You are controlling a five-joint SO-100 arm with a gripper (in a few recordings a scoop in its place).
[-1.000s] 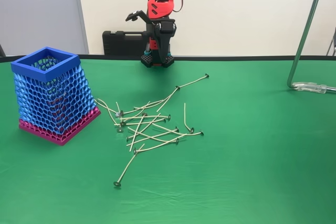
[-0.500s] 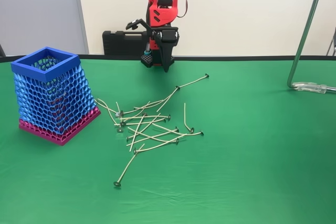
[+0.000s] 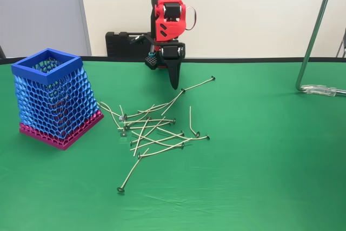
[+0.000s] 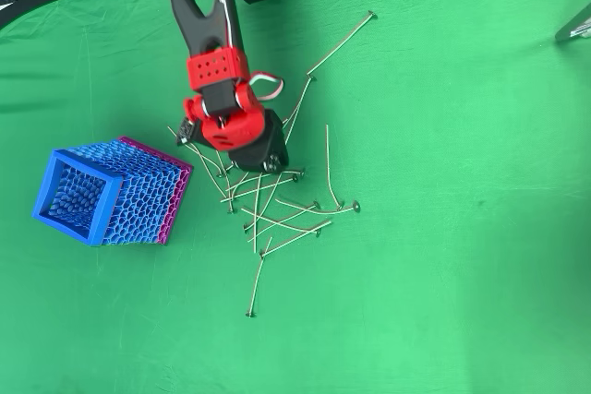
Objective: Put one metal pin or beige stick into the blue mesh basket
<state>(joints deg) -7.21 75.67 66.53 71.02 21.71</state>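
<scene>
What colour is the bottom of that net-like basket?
Magenta. The base of the blue mesh basket shows best in the fixed view, under the light-blue honeycomb walls.

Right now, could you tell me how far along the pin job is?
Just starting. Nothing looks delivered: the pins lie scattered on the green table, beside the blue mesh basket. The tool hangs above them, carrying nothing. Grasping and dropping a pin remain.

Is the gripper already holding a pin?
No. In the fixed view the gripper hangs above the cloth with nothing in it, and the pins all lie on the table.
</scene>
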